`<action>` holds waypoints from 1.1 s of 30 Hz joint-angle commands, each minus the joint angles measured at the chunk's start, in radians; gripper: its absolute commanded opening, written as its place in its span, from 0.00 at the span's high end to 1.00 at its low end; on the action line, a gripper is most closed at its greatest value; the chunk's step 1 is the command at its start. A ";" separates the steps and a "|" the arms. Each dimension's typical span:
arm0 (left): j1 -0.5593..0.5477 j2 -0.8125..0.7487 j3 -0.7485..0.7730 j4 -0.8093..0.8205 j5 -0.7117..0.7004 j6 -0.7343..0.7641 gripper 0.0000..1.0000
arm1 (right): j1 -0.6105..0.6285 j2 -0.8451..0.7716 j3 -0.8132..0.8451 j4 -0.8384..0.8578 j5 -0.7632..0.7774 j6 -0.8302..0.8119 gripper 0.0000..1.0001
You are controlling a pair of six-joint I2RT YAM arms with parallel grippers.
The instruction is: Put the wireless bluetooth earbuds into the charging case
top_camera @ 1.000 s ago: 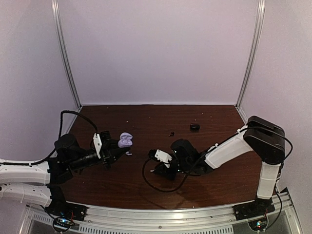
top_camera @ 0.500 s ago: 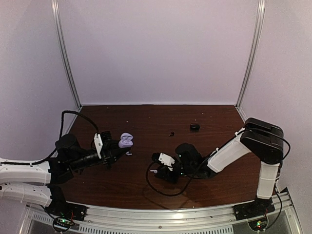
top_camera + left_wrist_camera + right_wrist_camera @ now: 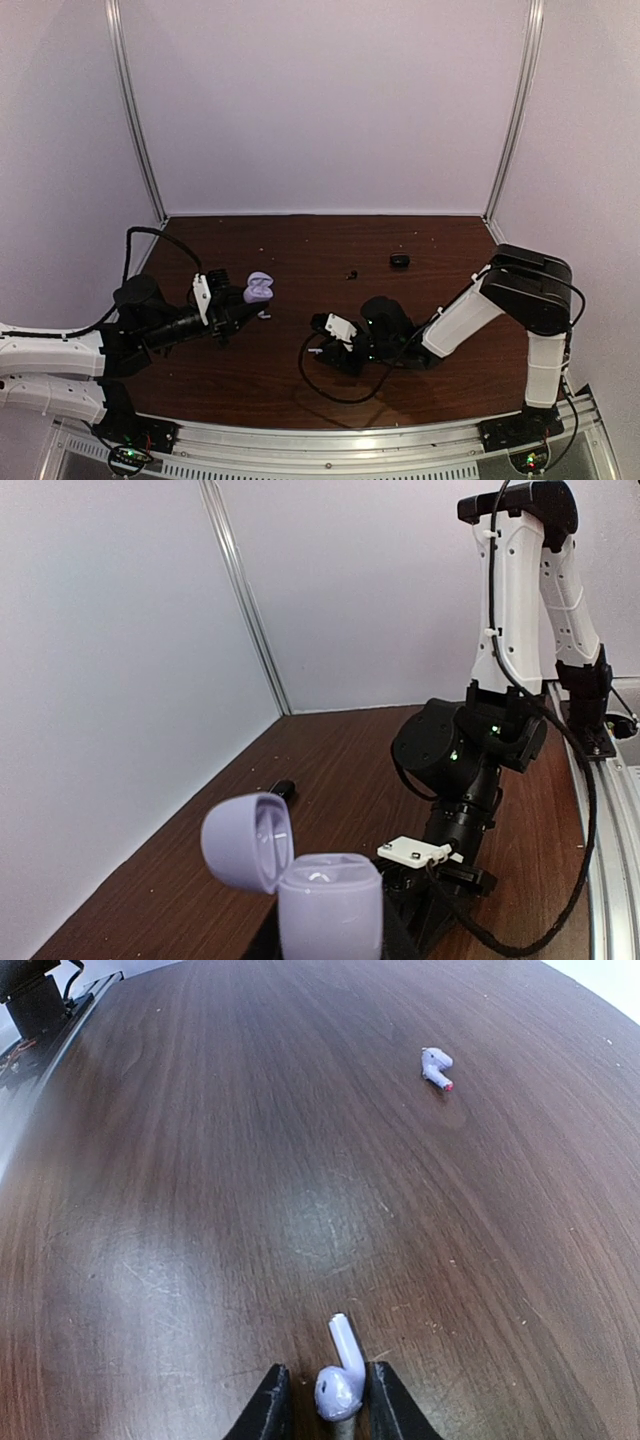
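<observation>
Reaching low across the dark brown wood-grain counter [image 3: 300, 250], the right arm [image 3: 470, 305] has the right gripper [image 3: 328, 1412] down at the surface near the middle of the counter. A pale lilac stemmed plastic earbud [image 3: 338, 1385] lies between its two dark fingers [image 3: 272, 1408], rounded head at the fingertips and stem pointing away from the wrist. The gripper is set narrow around it. The right finger looks to be against the bud, while a thin dark gap shows on the left, so whether the bud is actually pinched cannot be told. A second lilac earbud [image 3: 436, 1065], with a pinkish tip on its stem, rests on the bare counter well ahead of that gripper. In the top view it sits just beside the left arm's end. The left gripper [image 3: 246, 302] is closed on a rounded lilac plastic charging case [image 3: 330, 905] and holds it clear of the counter at the left side. Its hinged lid [image 3: 248, 840] is swung open and tilted back, with the pale inside in view of the left wrist camera. No bud can be made out in the case from these views. A small black rounded object [image 3: 400, 260] lies toward the far right of the counter, with a smaller black speck-sized piece [image 3: 352, 273] nearer the middle; both are too small to identify.
</observation>
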 commanded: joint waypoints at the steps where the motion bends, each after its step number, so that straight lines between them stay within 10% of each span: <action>1: 0.008 0.005 0.003 0.060 -0.002 0.013 1.00 | -0.005 0.028 -0.021 -0.001 0.013 0.004 0.74; 33: 0.010 0.012 0.138 -0.256 0.292 0.285 1.00 | 0.131 -0.717 0.122 -0.731 0.176 -0.185 0.93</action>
